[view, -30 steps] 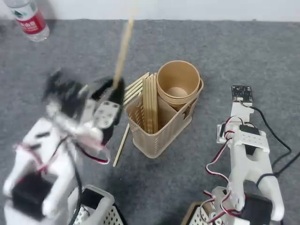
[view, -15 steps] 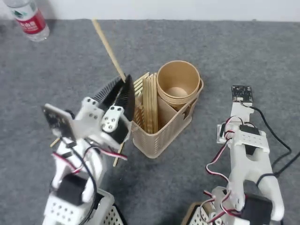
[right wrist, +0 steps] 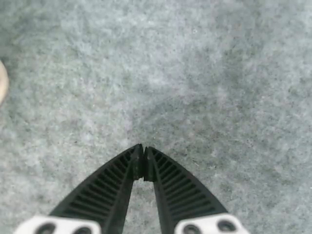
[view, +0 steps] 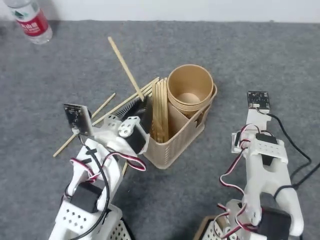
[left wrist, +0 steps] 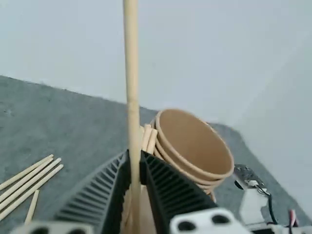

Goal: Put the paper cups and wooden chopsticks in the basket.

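A tan woven basket (view: 172, 142) stands mid-carpet with stacked paper cups (view: 190, 87) at its far end and several wooden chopsticks (view: 160, 107) upright beside them. My left gripper (view: 140, 106) hangs at the basket's left rim, shut on one chopstick (view: 125, 67) that slants up and away to the back left. In the left wrist view that chopstick (left wrist: 130, 87) rises straight from between the closed fingers (left wrist: 161, 187), with the cups (left wrist: 192, 146) just beyond. My right gripper (right wrist: 144, 158) is shut on nothing, low over bare carpet right of the basket.
More loose chopsticks (view: 82, 131) lie on the grey carpet left of the basket, also seen as loose chopsticks (left wrist: 29, 180) from the left wrist. A plastic bottle (view: 31, 20) stands at the back left corner. The right arm (view: 262, 160) sits folded at the right.
The left arm has swung right to the basket's rim with the chopstick in its gripper, and the stick has tipped from near upright to leaning back left. The right arm is unmoved.
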Robot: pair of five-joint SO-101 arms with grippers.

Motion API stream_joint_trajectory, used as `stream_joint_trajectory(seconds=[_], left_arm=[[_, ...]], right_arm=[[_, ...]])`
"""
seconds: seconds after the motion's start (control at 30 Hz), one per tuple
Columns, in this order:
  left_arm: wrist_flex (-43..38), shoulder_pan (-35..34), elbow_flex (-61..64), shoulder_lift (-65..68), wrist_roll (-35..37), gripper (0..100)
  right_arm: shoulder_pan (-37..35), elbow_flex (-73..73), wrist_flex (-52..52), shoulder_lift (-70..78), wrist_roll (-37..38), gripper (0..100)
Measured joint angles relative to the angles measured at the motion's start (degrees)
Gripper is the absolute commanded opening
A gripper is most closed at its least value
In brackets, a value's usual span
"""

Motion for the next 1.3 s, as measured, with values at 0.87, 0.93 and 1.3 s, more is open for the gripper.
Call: stream_joint_trajectory(seconds=[0.87, 0.93, 1.3], left_arm=[[21.7, -14.6, -10.1, 0.3, -14.7, 18], [22.1, -20.0, -10.1, 0.5, -21.0, 18], [25.6, -27.2, -8.5, 7.8, -44.7, 18]], right_arm=[[0.0, 0.0, 0.0, 0.0, 0.0, 0.8], [0.0, 0.0, 0.0, 0.0, 0.0, 0.8], [0.0, 0.0, 0.0, 0.0, 0.0, 0.8]])
